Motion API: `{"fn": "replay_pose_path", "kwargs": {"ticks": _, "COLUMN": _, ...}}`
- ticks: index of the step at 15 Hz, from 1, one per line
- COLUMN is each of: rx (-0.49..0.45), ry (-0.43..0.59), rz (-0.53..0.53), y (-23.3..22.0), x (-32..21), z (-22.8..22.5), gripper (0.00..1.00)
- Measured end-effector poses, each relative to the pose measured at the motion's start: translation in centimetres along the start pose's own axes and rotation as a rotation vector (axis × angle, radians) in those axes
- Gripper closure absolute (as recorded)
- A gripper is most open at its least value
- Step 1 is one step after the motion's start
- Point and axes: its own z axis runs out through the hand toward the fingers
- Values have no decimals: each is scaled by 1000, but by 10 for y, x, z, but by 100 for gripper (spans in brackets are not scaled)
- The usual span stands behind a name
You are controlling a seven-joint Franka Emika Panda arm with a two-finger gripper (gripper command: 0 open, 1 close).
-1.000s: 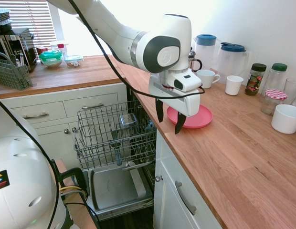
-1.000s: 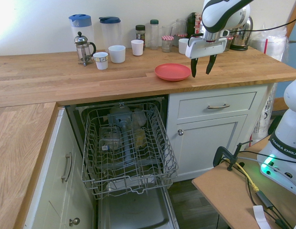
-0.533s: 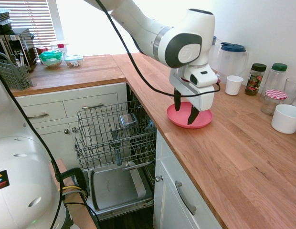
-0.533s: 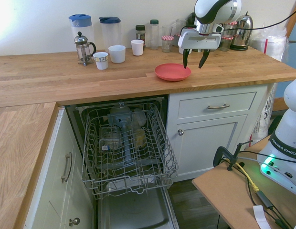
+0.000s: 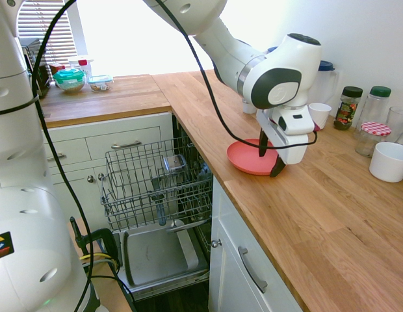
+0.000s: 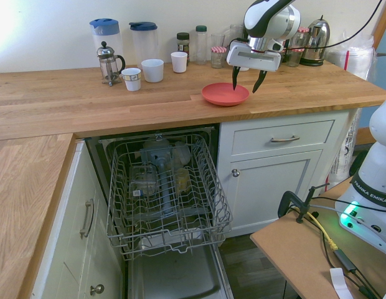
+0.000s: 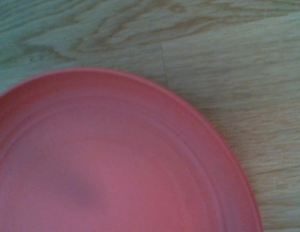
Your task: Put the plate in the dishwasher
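Plate [image 5: 248, 158] lies flat on the wooden desk [image 5: 331, 214], near the desk's front edge, just above the open dishwasher [image 6: 165, 193] & a bit to one side of its opening. Coral-red, round, shallow rim; wrist view is filled w/ it [image 7: 111, 164], wood grain beyond its rim.

Tool [image 5: 268, 158] hangs right over the plate's right side, pointing steeply down. Fingers spread wide, nothing between them; one tip over the plate, the other near its rim. Neither tip touches the plate. In 2nd ext view, tool [image 6: 246, 77] sits above the plate [image 6: 225, 94], tips straddling its right edge.

Dishwasher: door dropped flat, wire rack [image 5: 156, 179] pulled out, some glassware & a grey basket inside.

Behind the plate, along the wall: two white mugs [image 6: 152, 70], a French press [image 6: 108, 62], two blue-lidded jugs [image 6: 105, 37], jars [image 5: 348, 107]. White bowl [image 5: 389, 161] well apart from the plate, further along the desk.
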Motion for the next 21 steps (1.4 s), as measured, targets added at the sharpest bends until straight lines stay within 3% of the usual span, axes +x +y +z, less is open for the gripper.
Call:
{"fn": "replay_pose_path", "kwargs": {"ticks": 4, "rx": 38, "ry": -46, "rz": -16, "y": 2, "x": 21, "z": -4, "gripper": 0}}
{"fn": "replay_pose_path", "kwargs": {"ticks": 11, "rx": 22, "ry": -88, "rz": -52, "y": -6, "x": 28, "z": 8, "gripper": 0}}
{"fn": "replay_pose_path", "kwargs": {"ticks": 12, "rx": 20, "ry": -92, "rz": -54, "y": -7, "x": 29, "z": 9, "gripper": 100}}
{"fn": "replay_pose_path", "kwargs": {"ticks": 21, "rx": 15, "ry": -122, "rz": -74, "y": -13, "x": 31, "z": 19, "gripper": 100}}
